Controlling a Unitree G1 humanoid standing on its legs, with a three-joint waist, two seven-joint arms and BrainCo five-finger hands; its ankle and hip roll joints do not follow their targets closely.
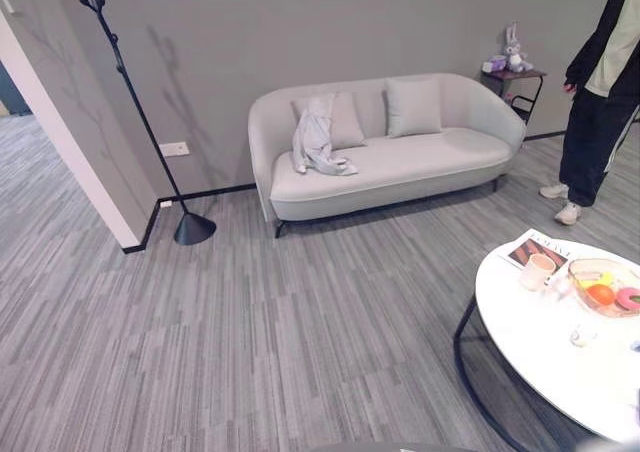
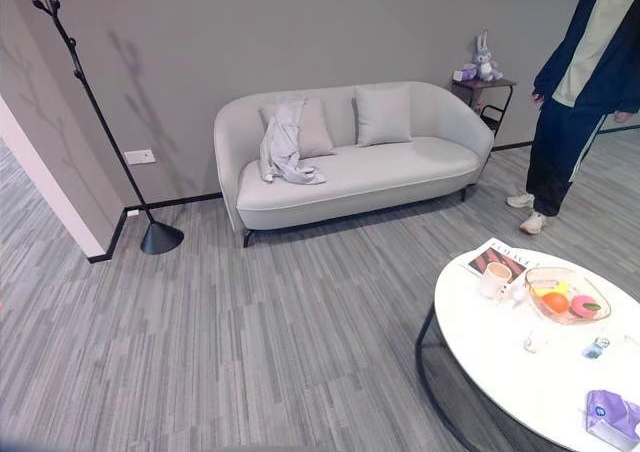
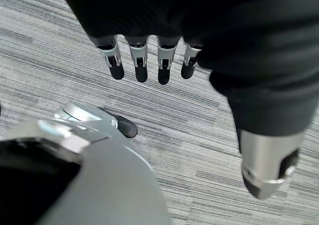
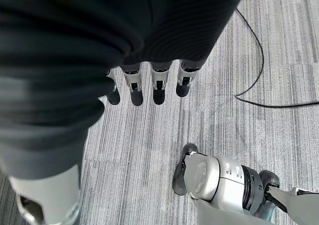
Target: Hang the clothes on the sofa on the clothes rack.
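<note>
A light grey garment [image 1: 318, 142] lies crumpled on the left part of the pale sofa [image 1: 400, 167], draped against a cushion. The black clothes rack [image 1: 135, 102] stands on a round base [image 1: 194, 229] left of the sofa, near the wall corner. My left hand [image 3: 149, 60] hangs over the carpet with straight fingers and holds nothing. My right hand [image 4: 149, 83] hangs the same way, open and empty, above the floor. Both hands are far from the sofa.
A round white table [image 2: 500, 352] stands at the near right with a cup [image 2: 494, 279], a fruit bowl [image 2: 567, 297] and a magazine [image 2: 497, 258]. A person [image 2: 575, 82] stands right of the sofa. A small side table [image 2: 482, 90] bears a toy rabbit.
</note>
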